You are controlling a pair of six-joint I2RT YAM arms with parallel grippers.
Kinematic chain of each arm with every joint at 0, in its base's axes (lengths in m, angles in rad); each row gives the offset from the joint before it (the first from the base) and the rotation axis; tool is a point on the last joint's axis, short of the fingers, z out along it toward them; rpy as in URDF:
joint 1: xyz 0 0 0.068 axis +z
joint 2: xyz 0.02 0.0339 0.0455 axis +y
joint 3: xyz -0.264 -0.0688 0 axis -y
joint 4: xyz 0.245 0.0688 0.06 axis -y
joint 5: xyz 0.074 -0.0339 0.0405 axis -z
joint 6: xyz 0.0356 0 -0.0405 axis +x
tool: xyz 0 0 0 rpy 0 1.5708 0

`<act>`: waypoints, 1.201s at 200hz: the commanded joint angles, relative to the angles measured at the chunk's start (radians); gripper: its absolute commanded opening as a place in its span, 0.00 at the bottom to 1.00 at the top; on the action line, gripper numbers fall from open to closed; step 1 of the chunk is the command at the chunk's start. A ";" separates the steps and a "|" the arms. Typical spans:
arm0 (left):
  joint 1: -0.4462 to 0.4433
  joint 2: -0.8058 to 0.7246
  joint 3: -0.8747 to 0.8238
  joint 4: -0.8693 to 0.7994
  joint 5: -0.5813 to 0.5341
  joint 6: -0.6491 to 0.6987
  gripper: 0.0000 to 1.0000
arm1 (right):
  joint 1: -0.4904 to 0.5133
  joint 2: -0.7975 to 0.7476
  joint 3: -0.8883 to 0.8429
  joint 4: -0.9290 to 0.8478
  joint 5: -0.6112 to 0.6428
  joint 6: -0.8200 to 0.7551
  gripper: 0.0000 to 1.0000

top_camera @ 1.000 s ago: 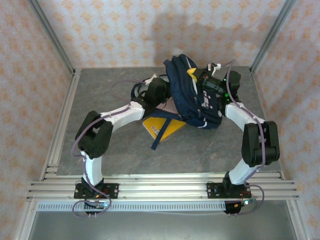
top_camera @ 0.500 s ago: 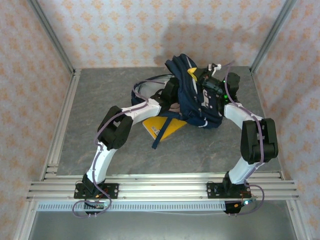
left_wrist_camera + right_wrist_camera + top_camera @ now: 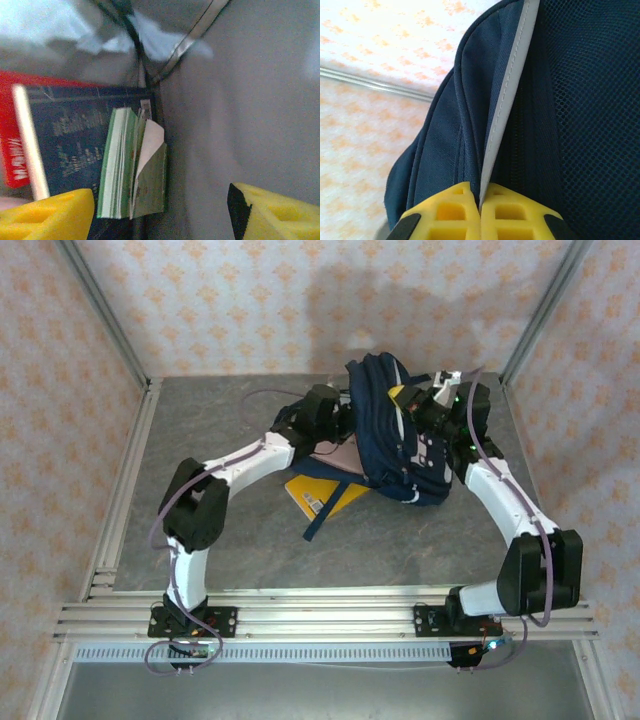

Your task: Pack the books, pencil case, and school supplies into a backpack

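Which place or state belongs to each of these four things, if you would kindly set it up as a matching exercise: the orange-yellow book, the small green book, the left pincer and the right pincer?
Column one:
1. orange-yellow book
2. small green book
3. left pincer
4. right pincer

Column two:
A. shut on the pale grey stripe of the backpack
B. lying on the table, partly under the backpack
C. open, nothing between its fingers
D. leaning against the dark blue book, cover splayed

Pairs: 1-B, 2-D, 3-C, 4-A
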 commanded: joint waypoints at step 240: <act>0.064 -0.410 -0.379 -0.462 -0.184 0.371 0.71 | 0.175 0.052 0.226 -0.538 0.793 -0.549 0.42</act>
